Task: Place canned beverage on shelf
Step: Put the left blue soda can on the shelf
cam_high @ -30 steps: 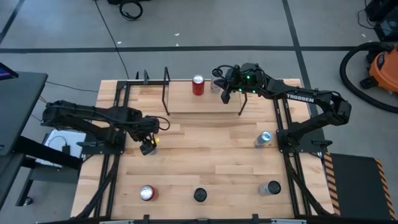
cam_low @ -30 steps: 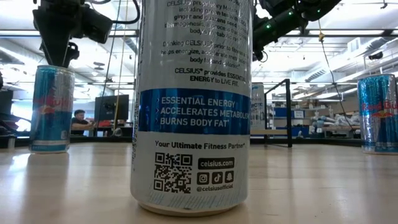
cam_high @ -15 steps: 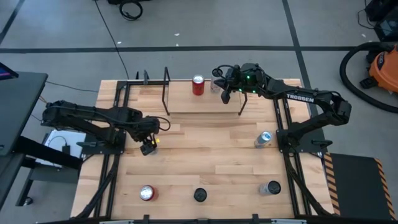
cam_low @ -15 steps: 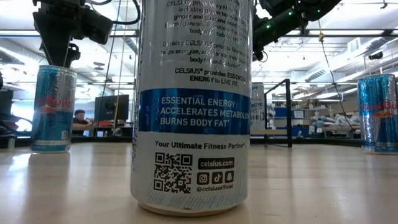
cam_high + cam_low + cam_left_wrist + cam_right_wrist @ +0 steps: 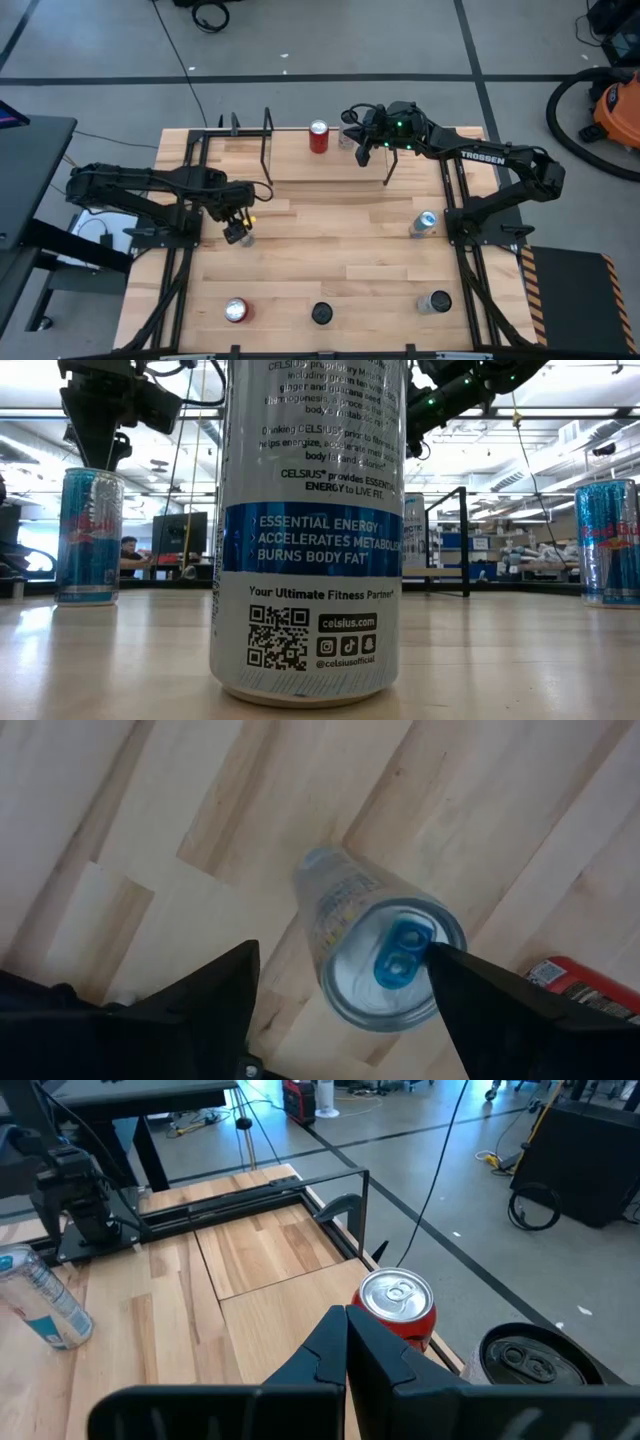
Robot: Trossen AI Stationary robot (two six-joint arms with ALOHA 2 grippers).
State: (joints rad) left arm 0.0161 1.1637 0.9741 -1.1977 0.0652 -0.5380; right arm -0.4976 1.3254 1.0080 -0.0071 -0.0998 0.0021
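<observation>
A blue-and-silver can (image 5: pixel 375 955) stands upright on the tabletop at the left; it also shows in the low view (image 5: pixel 88 535). My left gripper (image 5: pixel 236 233) hangs open above it, pointing down, with one finger on each side of the can's top. The shelf (image 5: pixel 325 165), a low light-wood platform with black rods, stands at the table's far edge. A red can (image 5: pixel 318 136) and a silver can (image 5: pixel 347 135) stand on it. My right gripper (image 5: pixel 346 1342) is shut and empty above the shelf, just right of the red can (image 5: pixel 396 1306). My left gripper comes at the blue-and-silver can from above, with its open fingers on either side of the top rim. One fingertip (image 5: pixel 445 965) lies right beside the rim (image 5: pixel 428 935). I cannot tell whether it touches.
A tall white-and-blue can (image 5: pixel 310 530) fills the middle of the low view. Loose cans stand on the table: a silver one (image 5: pixel 424 223) at the right, and a red one (image 5: pixel 236 310), a black one (image 5: pixel 321 313) and a grey one (image 5: pixel 436 301) near the front edge.
My left gripper has shifted and turned a little above the blue-and-silver can. The can has moved slightly sideways in the low view. My right arm has kept still.
</observation>
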